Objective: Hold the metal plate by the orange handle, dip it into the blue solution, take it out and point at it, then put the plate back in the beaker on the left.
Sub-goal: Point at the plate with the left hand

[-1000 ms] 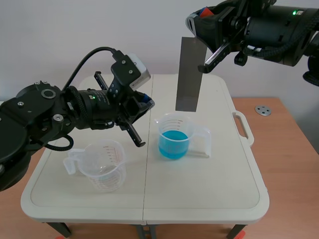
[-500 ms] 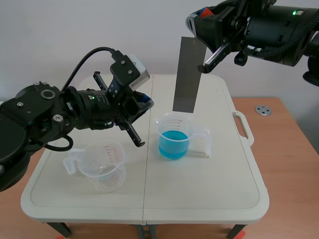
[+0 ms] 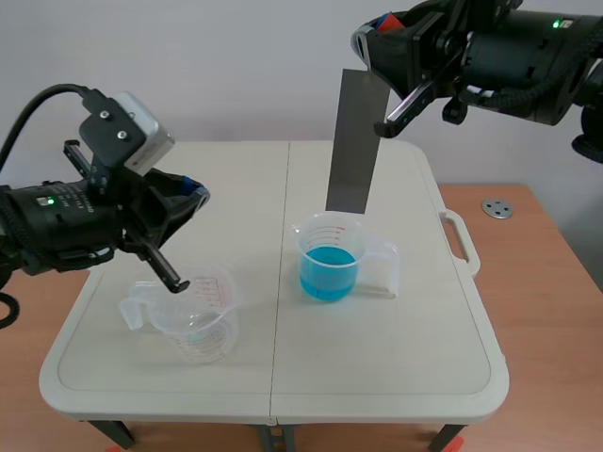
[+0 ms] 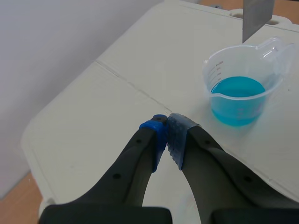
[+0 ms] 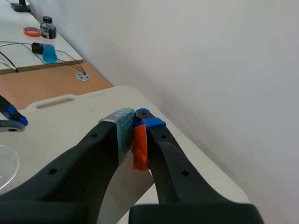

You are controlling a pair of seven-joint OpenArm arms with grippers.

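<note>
The grey metal plate [image 3: 354, 141] hangs upright over the beaker of blue solution [image 3: 329, 257], its lower edge just above the rim. My right gripper [image 3: 381, 26] is raised high and shut on the plate's orange handle [image 5: 139, 148]. The empty clear beaker [image 3: 193, 313] stands at the table's left front. My left gripper [image 3: 195, 194] is shut on nothing and hovers above and behind that empty beaker. In the left wrist view the blue beaker [image 4: 240, 91] lies ahead of the shut gripper [image 4: 167, 133], with the plate's tip [image 4: 256, 16] above it.
The white folding table [image 3: 283, 377] has a centre seam and a handle cut-out [image 3: 459, 237] at its right edge. A round metal disc [image 3: 497, 208] lies on the wooden surface to the right. A bottle [image 5: 47, 39] and tape roll [image 5: 32, 31] sit on a far desk.
My left arm has drawn back leftward, from near the blue beaker to above the empty one. The right arm and the plate have barely moved.
</note>
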